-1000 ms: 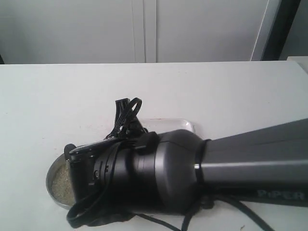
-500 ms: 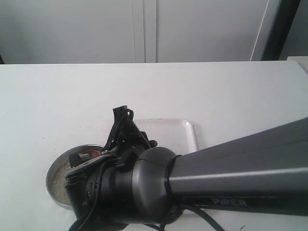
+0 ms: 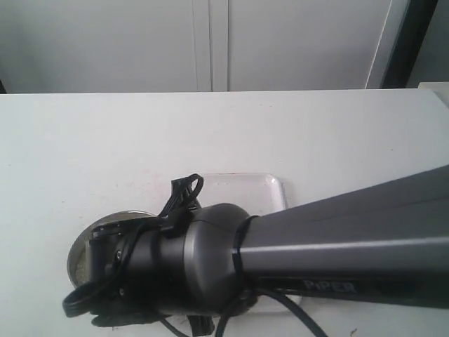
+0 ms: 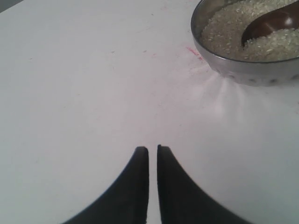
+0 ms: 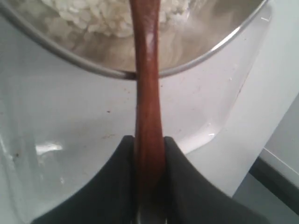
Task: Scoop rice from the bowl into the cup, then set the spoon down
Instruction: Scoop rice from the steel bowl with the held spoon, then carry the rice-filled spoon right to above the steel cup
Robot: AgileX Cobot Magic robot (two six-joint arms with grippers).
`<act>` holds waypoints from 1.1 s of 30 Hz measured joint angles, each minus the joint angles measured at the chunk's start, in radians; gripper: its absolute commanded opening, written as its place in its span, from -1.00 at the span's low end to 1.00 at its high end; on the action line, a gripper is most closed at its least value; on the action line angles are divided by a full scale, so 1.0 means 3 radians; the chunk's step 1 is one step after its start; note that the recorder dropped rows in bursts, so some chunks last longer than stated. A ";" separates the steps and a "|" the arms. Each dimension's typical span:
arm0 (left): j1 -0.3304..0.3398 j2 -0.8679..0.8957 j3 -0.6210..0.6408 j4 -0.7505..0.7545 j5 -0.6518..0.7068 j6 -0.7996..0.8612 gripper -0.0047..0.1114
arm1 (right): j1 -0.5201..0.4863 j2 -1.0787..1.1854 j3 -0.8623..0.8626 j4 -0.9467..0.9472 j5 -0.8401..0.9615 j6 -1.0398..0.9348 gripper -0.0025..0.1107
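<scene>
Since half a second ago the right arm [image 3: 316,239] has dropped lower and swung over the bowl [image 3: 74,260], so in the exterior view only the bowl's left rim now shows and the spoon is hidden behind the wrist. The white table [image 3: 280,133] carries everything. A clear tray [image 3: 270,193] lies just beside the bowl, on its right in the exterior view, partly under the arm. The cup shows in none of the views, so I cannot place it.

The right gripper [image 5: 148,140] is clamped tight on the spoon [image 5: 145,70], both jaws pressed to the far end of its slim handle. The handle crosses the bowl's rim, and the spoon's oval end sits half buried in the rice [image 4: 224,23]. The left gripper [image 4: 153,151] hangs over bare table, well apart from the bowl, its jaws nearly touching and holding nothing.

As for handling, the spoon looks stiff, light and polished, so it may twist or slide between the pads. A grip this far back gives reach but lets a loaded end sag. The steel bowl is likely light and could skid on the smooth table if pushed. The loose dry grains will pour freely and spill at any tilt, so the load probably wants a level, slow carry.
</scene>
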 measured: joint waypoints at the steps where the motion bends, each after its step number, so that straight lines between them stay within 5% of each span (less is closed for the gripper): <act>1: 0.0000 0.0000 0.0000 0.0000 0.0000 0.0000 -0.67 | 0.0000 0.0000 -0.0028 0.0059 0.0000 -0.0015 -0.96; 18: 0.0000 0.0000 0.0000 0.0000 0.0000 0.0000 -0.67 | -0.0645 -0.0007 -0.0522 0.1874 0.0433 -0.0897 -0.96; 33: 0.0000 0.0000 0.0000 0.0000 0.0000 0.0000 -0.67 | -0.0749 -0.0326 -0.0522 0.2185 0.0328 -0.1005 -0.96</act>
